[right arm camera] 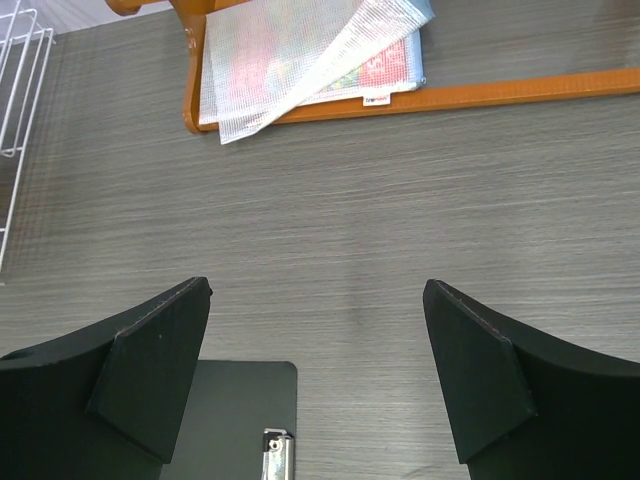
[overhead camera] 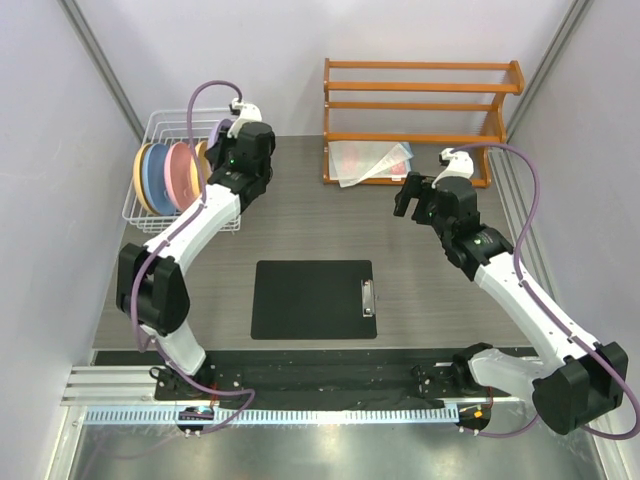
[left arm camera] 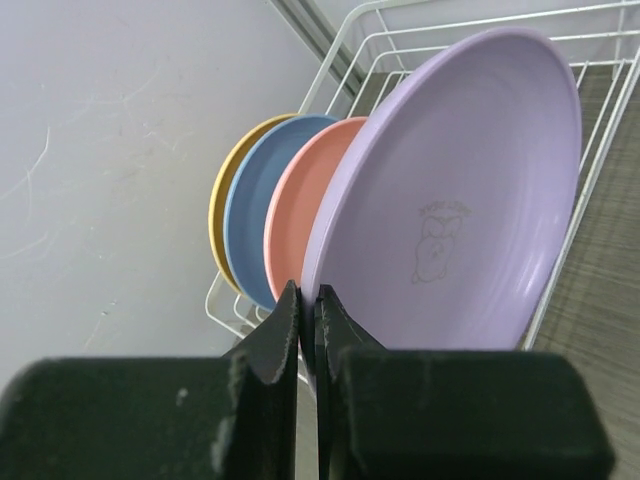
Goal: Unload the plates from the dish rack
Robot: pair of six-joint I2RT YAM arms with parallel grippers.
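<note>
The white wire dish rack stands at the table's far left. In it, on edge, are an orange-yellow plate, a light blue plate, a pink plate and a purple plate. My left gripper is shut on the upper rim of the purple plate, which is still inside the rack. In the top view the left gripper is at the rack's right side. My right gripper is open and empty above the bare table, right of centre.
A black clipboard lies flat in the table's middle; its clip shows in the right wrist view. An orange wooden shelf stands at the back, with a mesh pouch on its lowest tier. Grey walls close both sides.
</note>
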